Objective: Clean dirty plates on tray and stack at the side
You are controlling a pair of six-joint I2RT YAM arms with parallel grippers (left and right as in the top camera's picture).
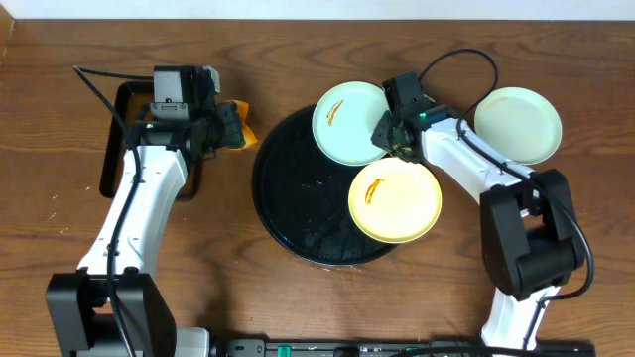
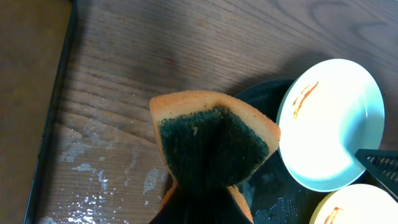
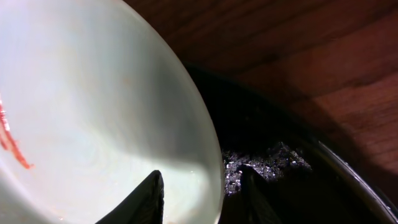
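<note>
Brown wooden table (image 1: pixel 298 297), apparently wet-streaked, bears tray (image 1: pixel 283 188).

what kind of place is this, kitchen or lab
Likely a robotics lab bench, not a kitchen: two robot arms at a wooden table, sauce-smeared plates on a round black tray, one scrub sponge.

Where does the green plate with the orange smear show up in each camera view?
Overhead: the smeared green plate is upper middle, on the black tray's top rim.
Left wrist: right side of the picture.
Right wrist: fills the left half.
Shared landmark: the black tray beneath it, dark in all three views.
</note>
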